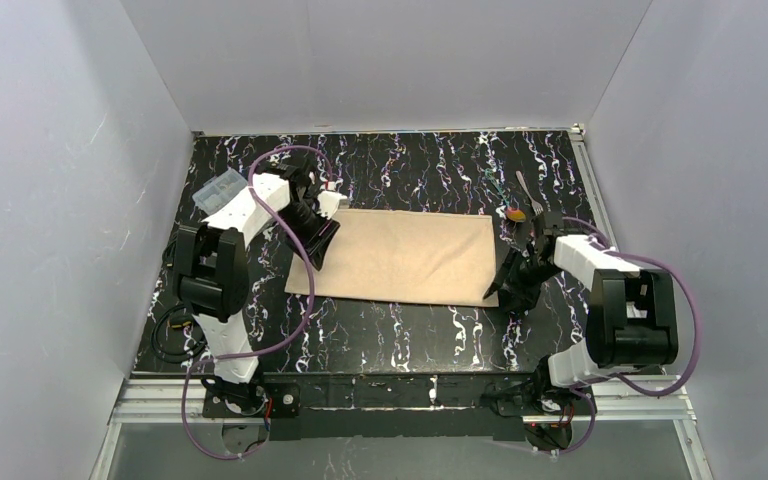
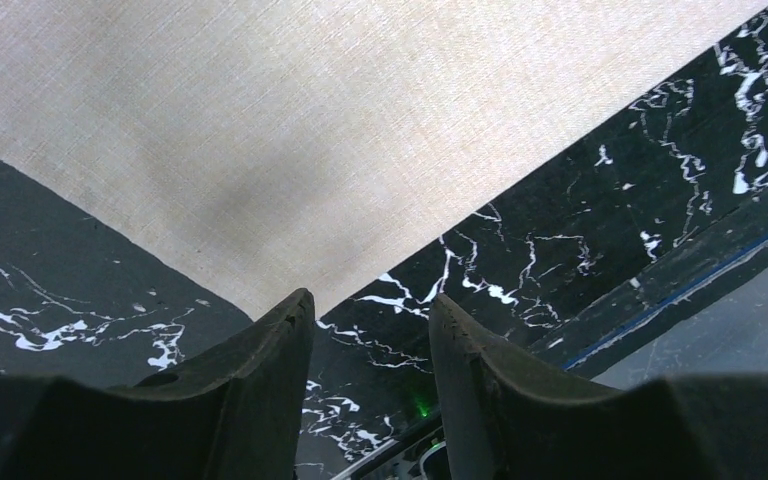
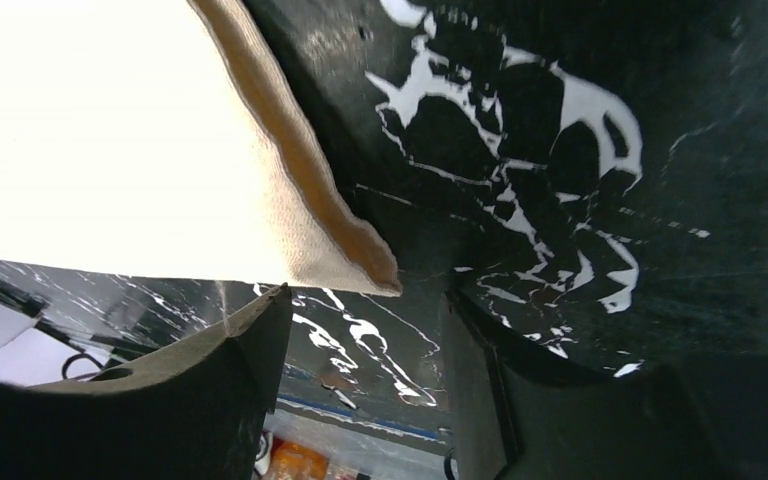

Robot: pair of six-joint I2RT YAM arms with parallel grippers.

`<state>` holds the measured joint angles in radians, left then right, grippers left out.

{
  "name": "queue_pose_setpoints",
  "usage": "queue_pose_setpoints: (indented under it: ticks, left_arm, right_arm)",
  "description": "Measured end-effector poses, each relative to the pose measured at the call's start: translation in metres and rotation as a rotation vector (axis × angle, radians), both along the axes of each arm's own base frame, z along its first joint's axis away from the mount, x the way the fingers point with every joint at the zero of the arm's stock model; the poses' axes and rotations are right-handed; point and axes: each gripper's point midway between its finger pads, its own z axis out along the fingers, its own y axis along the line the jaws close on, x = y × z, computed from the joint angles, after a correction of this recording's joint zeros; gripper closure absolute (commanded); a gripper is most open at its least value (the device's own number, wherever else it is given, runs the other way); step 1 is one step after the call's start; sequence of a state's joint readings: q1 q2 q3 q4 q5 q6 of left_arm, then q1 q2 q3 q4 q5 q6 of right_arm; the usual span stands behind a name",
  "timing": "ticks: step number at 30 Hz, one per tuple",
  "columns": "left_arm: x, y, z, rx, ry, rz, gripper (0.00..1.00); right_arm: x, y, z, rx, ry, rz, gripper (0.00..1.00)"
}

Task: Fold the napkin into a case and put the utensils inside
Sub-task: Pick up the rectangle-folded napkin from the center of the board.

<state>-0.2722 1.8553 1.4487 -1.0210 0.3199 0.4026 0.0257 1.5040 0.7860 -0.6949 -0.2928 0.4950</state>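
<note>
Rail (image 1: 155,398), marbled table (image 1: 410,330), tan napkin (image 1: 400,257), white walls (image 1: 380,60)

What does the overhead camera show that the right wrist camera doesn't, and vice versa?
Only overhead: the whole napkin lying flat as a rectangle, the fork and spoon plainly, past its far right corner, a clear box far left, and the left claw. Only right wrist: the layered edge at the napkin's corner, close up, just ahead of the open fingers. Both: the napkin, the marbled table and the right claw.
</note>
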Motion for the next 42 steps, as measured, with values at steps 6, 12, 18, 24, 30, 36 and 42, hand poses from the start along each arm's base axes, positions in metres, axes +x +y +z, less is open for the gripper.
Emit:
queue_pose_setpoints:
  ticks: [6,12,18,24,30,36,42]
  left_arm:
    - [0.007,0.018,-0.008,0.068,-0.035,-0.014,0.57]
    - [0.012,0.049,-0.034,0.17,-0.053,-0.028,0.61]
    - [0.005,0.056,-0.059,0.203,-0.018,-0.05,0.63]
    - [0.003,0.05,-0.061,0.172,-0.008,-0.053,0.63]
    - [-0.007,0.032,-0.056,0.091,0.038,-0.043,0.64]
    - [-0.005,0.018,-0.041,0.025,0.049,-0.026,0.64]
    - [-0.005,0.034,-0.033,0.009,0.062,0.031,0.64]
  right_arm:
    - [-0.008,0.009,-0.004,0.029,-0.016,-0.075,0.52]
    - [0.0,0.008,-0.006,0.016,-0.047,-0.123,0.61]
    - [0.009,0.002,-0.005,-0.024,-0.094,-0.154,0.86]
    - [0.023,-0.006,0.003,-0.069,-0.146,-0.17,0.99]
    - [0.051,-0.015,0.026,-0.119,-0.226,-0.172,0.99]
    - [0.071,-0.011,0.051,-0.145,-0.307,-0.121,0.99]
    - [0.088,0.057,0.093,-0.122,-0.441,0.109,0.99]
